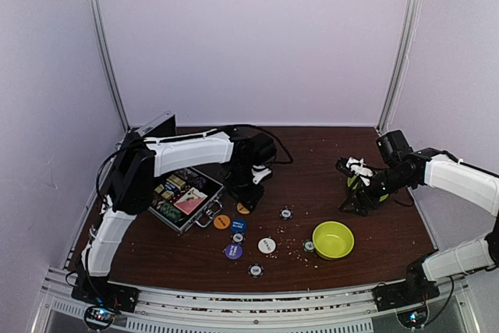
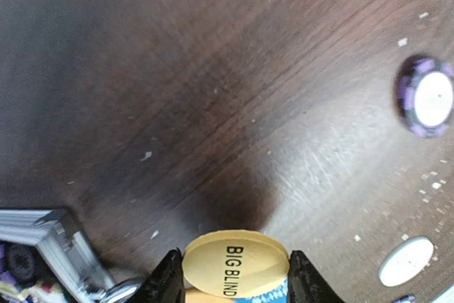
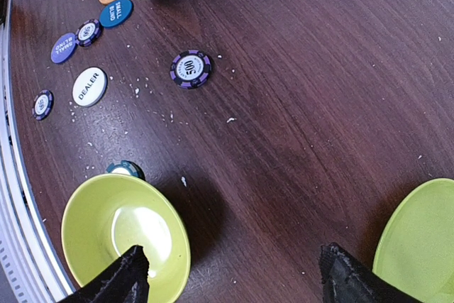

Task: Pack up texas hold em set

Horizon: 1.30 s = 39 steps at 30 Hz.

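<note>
Bottom centre, left-wrist view: left gripper (image 2: 233,282) pinching round orange plastic "BIG BLIND" button (image 2: 235,262) by its edges. Open silver aluminium case (image 1: 187,197) at left-centre, top view. Wide-spread, empty right gripper (image 3: 237,278). Risk: thin edge grip, possible slip before reaching case.

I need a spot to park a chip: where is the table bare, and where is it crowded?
Widest bare wood: the far strip between the left hand, gripping the BIG BLIND button, and the right hand, down to the purple chip. Crowded: buttons and chips near-right of the case; one chip beside the bowl.
</note>
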Each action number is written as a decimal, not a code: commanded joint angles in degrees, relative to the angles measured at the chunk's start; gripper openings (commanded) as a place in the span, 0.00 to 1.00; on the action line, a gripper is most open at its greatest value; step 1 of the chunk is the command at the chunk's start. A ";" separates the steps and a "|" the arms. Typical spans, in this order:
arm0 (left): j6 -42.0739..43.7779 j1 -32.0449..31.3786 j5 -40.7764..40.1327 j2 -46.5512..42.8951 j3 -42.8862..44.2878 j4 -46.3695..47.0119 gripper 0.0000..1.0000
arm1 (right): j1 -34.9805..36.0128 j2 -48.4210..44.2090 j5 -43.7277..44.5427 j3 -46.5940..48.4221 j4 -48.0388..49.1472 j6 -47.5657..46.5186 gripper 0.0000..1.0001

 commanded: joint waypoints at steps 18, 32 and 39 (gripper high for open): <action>-0.57 17.22 -13.30 -22.84 -23.74 3.71 0.44 | 0.56 0.12 0.75 1.66 -0.71 -0.82 0.83; 1.77 24.78 -14.97 -20.04 -26.28 8.16 0.44 | 0.56 0.67 1.15 1.64 -0.72 -0.73 0.83; 2.67 26.09 -15.28 -16.83 -24.24 8.98 0.44 | 0.56 0.82 1.54 1.57 -0.67 -0.73 0.83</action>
